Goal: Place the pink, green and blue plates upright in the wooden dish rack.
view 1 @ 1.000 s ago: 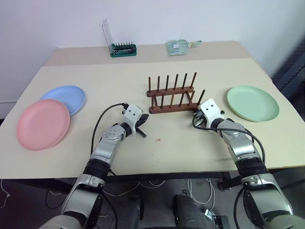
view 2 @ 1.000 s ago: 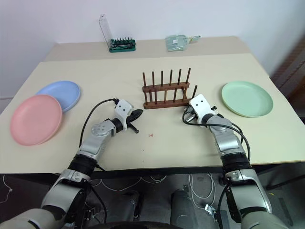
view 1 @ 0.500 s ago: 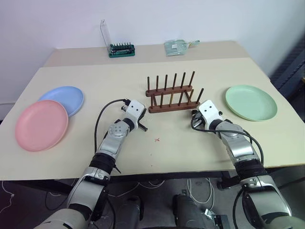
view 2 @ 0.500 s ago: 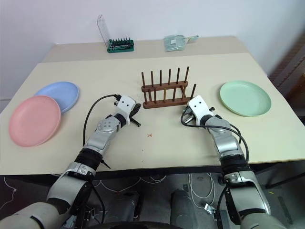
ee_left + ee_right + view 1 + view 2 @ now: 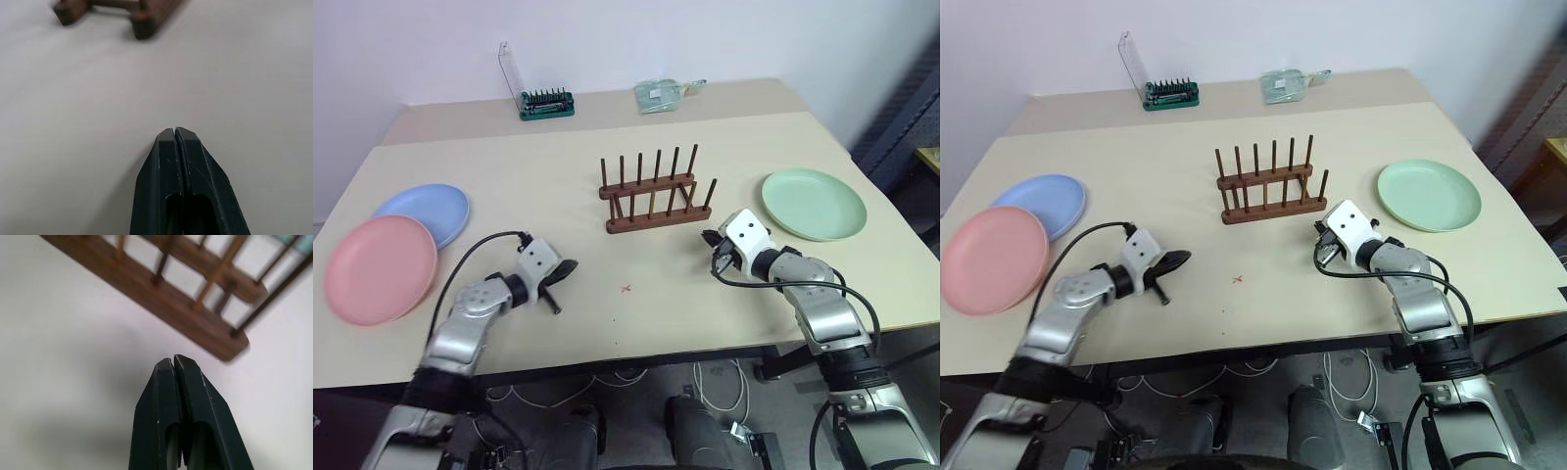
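Nearest, over the beige table, the left gripper and right gripper hover with fingers pressed together, holding nothing; between and beyond them stands the wooden dish rack, bare; the pink plate overlaps the blue plate at the left edge; the green plate lies flat at right; farther back, a green bit case and a clear packet sit near the white wall.

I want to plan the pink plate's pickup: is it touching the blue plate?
Touching. In the left eye view the pink plate overlaps the blue plate's near rim, no table showing between them.
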